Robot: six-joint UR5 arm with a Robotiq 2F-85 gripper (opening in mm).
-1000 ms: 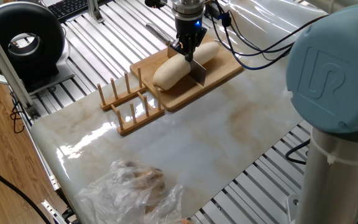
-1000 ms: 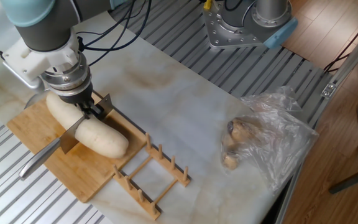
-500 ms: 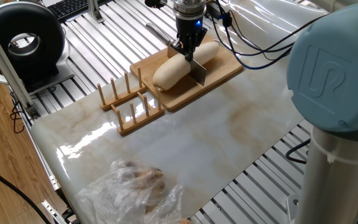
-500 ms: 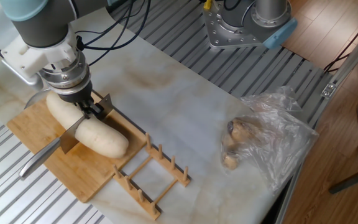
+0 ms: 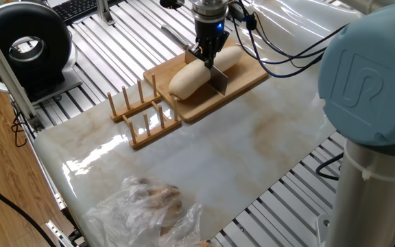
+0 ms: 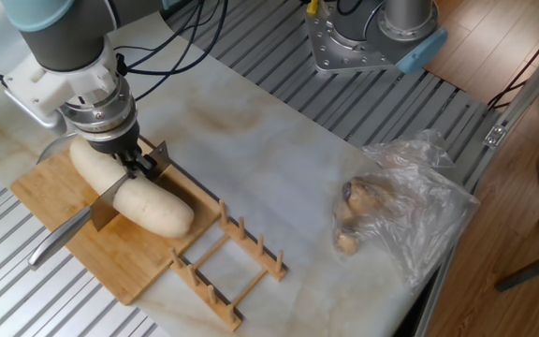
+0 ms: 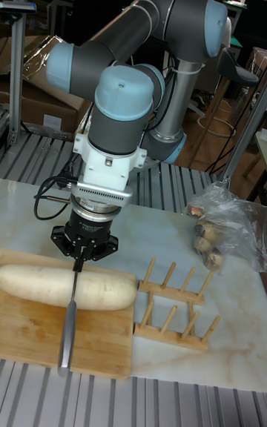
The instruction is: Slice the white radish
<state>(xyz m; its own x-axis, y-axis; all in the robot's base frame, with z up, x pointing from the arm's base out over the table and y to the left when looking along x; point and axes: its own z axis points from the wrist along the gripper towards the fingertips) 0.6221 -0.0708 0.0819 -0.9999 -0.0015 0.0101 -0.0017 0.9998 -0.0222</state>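
One white radish [image 6: 124, 187] lies lengthwise on the wooden cutting board [image 6: 40, 192] on the table [image 6: 279, 178]; the pincer [image 6: 140, 165] pinches the knife [image 6: 101, 206] edge-down across its middle, apparently mid-slice.

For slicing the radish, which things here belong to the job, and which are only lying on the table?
Belong to the job:
radish
knife, blade in the radish
board under it
gripper, shut on the knife

Only lying about:
wooden rack, beside the board
plastic bag with brownish contents
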